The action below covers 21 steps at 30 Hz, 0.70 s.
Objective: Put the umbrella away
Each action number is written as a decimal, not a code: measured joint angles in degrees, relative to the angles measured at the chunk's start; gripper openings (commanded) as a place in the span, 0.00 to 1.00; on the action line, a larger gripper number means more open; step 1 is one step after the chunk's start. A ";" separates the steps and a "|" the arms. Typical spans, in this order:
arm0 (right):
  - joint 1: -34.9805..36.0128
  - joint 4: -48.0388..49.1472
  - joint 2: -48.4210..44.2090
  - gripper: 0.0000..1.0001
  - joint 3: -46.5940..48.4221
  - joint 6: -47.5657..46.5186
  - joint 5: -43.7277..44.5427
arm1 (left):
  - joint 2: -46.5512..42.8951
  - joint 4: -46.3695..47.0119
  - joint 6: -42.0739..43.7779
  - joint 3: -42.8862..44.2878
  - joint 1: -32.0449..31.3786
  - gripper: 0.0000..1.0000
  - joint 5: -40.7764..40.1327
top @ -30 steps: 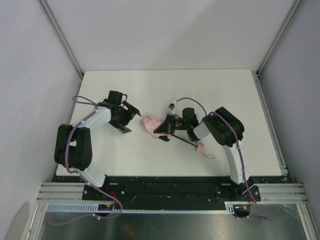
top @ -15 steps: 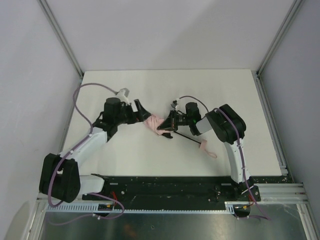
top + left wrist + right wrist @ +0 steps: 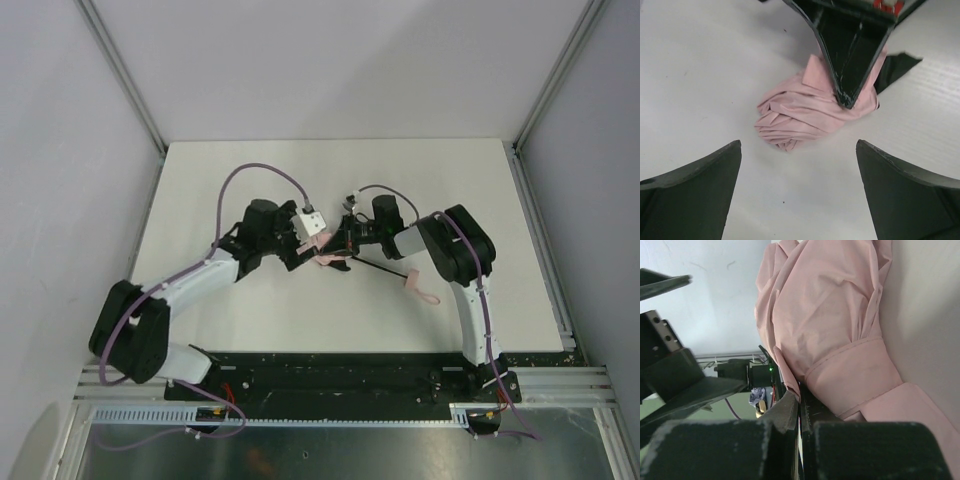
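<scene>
The umbrella [image 3: 805, 116] is lying bunched mid-frame on the surface [image 3: 250, 180], the right end effector [image 3: 800, 407] clenching its fabric. The left end effector [image 3: 797, 150], released wide, is now arriving beside it, likely to help with folding.

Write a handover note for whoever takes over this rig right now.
Left gripper: open, facing the pale pink fabric folding umbrella, not touching it.
Right gripper: shut on its bunched canopy.
The umbrella lies on the white table, thin black shaft extended, small pink handle at the near-right end.
Done: canopy bunched. Left: collapse shaft, stow.
</scene>
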 measured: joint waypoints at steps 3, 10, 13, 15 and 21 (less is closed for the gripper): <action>-0.28 -0.59 0.00 0.00 0.24 -0.59 -0.42 | 3.67 -0.37 5.66 0.07 -0.02 0.99 -0.52; -2.43 -2.97 -0.02 0.00 0.96 -1.86 -1.92 | 12.13 3.48 14.47 0.39 -0.94 0.99 -4.90; -3.08 -3.82 -0.07 0.00 1.20 -2.32 -2.36 | 13.84 7.30 17.03 0.39 -1.33 0.99 -6.38; -3.28 -4.52 -0.24 0.00 1.27 -2.75 -2.40 | 14.99 9.75 18.45 0.39 -1.99 0.99 -7.39; -3.72 -5.88 -0.55 0.00 1.38 -3.56 -2.49 | 19.19 13.35 21.16 1.40 -4.13 0.94 -8.09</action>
